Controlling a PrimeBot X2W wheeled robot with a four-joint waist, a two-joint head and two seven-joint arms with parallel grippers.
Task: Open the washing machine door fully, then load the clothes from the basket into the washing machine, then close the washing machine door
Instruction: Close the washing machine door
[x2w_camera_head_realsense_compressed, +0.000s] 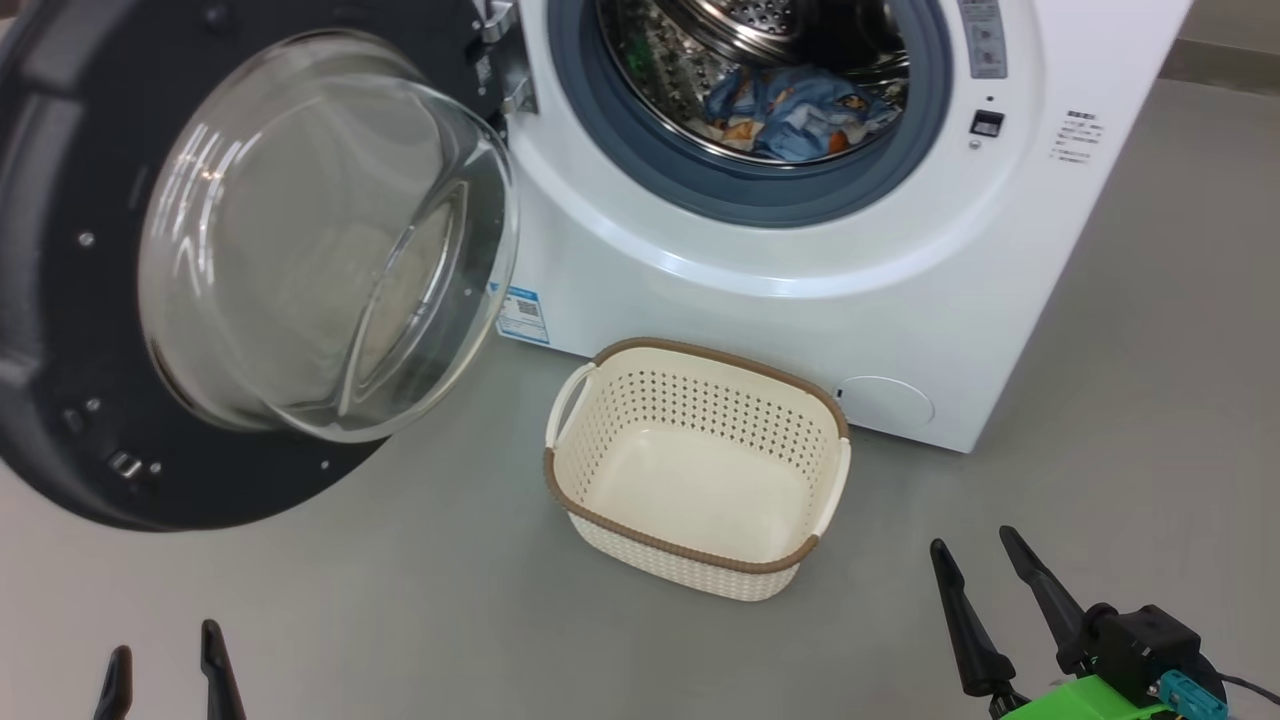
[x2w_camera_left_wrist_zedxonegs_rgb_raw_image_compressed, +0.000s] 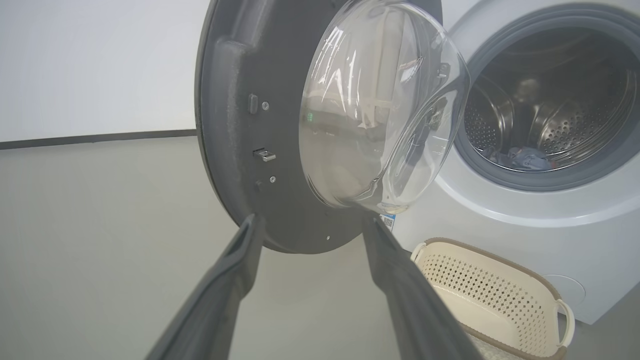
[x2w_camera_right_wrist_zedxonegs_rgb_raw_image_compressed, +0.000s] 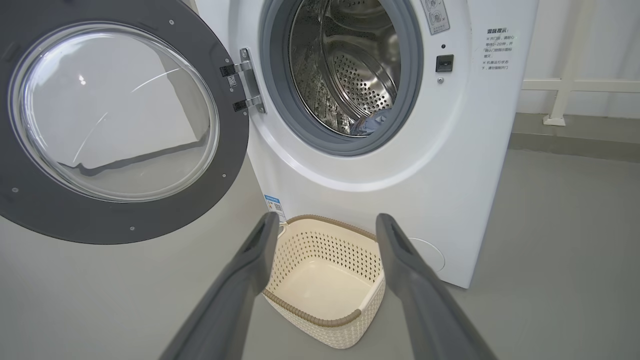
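The washing machine door (x2w_camera_head_realsense_compressed: 300, 250) stands wide open at the upper left of the head view: a matte dark rim around a bulging clear glass bowl, its left edge cut off. At the upper right, the white washing machine (x2w_camera_head_realsense_compressed: 800, 290) shows a perforated steel drum with its top cropped. The clothes (x2w_camera_head_realsense_compressed: 790, 115) lie crumpled at the drum's bottom, blue with orange print. The cream perforated basket (x2w_camera_head_realsense_compressed: 700, 400) has a brown braided rim and sits at centre on the grey floor (x2w_camera_head_realsense_compressed: 400, 600). The left gripper (x2w_camera_head_realsense_compressed: 165, 645) at lower left and the right gripper (x2w_camera_head_realsense_compressed: 972, 542) at lower right both have their fingers apart, gripping nothing.

The washing machine (x2w_camera_head_realsense_compressed: 800, 260) is shiny white with a shiny metal drum (x2w_camera_right_wrist_zedxonegs_rgb_raw_image_compressed: 350, 75). The door (x2w_camera_head_realsense_compressed: 60, 300) has clear glass. The basket (x2w_camera_head_realsense_compressed: 700, 400) is plastic with holes. The clothes (x2w_camera_head_realsense_compressed: 790, 110) are soft cloth.
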